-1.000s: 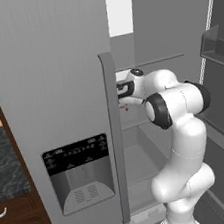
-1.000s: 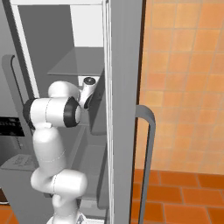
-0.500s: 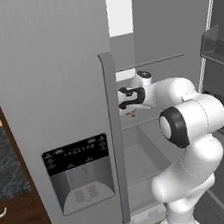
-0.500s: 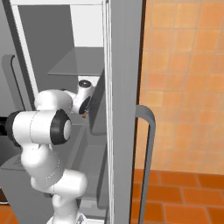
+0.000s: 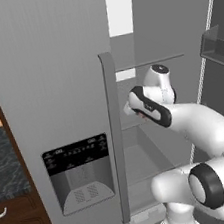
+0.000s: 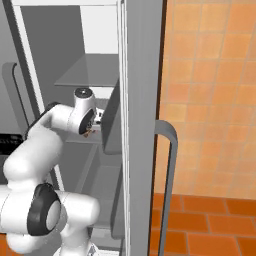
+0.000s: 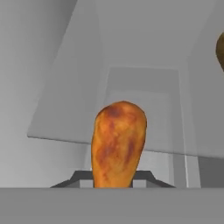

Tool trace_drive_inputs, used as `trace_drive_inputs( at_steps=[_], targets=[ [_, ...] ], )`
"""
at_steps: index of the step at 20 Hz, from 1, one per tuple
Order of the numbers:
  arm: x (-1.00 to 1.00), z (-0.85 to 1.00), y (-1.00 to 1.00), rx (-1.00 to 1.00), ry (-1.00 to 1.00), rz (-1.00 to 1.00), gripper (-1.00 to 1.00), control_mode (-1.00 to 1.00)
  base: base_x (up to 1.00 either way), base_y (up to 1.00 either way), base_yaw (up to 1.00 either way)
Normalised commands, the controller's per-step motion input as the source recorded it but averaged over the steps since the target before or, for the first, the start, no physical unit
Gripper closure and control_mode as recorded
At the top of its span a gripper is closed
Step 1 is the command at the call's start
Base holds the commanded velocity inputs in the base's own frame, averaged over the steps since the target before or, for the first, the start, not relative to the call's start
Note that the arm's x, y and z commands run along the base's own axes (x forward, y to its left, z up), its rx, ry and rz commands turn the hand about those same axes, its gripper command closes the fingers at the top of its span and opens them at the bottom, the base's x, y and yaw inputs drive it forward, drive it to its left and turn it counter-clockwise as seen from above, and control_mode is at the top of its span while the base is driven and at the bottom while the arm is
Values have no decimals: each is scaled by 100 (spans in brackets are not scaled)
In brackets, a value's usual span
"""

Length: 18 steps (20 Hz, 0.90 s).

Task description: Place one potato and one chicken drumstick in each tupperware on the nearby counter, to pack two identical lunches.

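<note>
An orange-brown chicken drumstick (image 7: 117, 142) stands upright at the middle of the hand view, plump end up, its narrow end down between the dark fingers (image 7: 78, 177). My gripper (image 6: 92, 131) is shut on it inside the open fridge, just above a shelf; a bit of orange shows at the hand. From the left base the gripper (image 5: 129, 107) sits just right of the fridge door's handle. A golden-brown lump (image 7: 220, 50) is cut off by the hand view's right edge; I cannot tell whether it is a potato or a drumstick. Both tupperware are out of view.
The grey fridge door (image 5: 55, 91) with its dispenser panel (image 5: 80, 174) stands close on the left, and the other door (image 6: 145, 100) with a curved handle is on the right. The dark speckled counter (image 5: 4, 159) over brown drawers lies at far left. Glass shelves (image 6: 87, 75) are above the hand.
The hand has drawn back a little toward the fridge's opening, and the elbow has swung low and out toward the cameras. The drumstick stays in the gripper.
</note>
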Motion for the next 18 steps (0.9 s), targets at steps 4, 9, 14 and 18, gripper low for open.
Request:
trace_drive_inputs(
  at_steps=[4, 9, 14, 18],
  targets=[
    [-100, 62, -7, 0, 9, -9, 100, -100, 0, 0, 0],
    [-100, 12, -23, 0, 1, -2, 100, -100, 0, 0, 0],
    [-100, 1, -5, 0, 0, 0, 100, -100, 0, 0, 0],
    [-83, 36, 0, 0, 2, 0, 100, -100, 0, 0, 0]
  ],
)
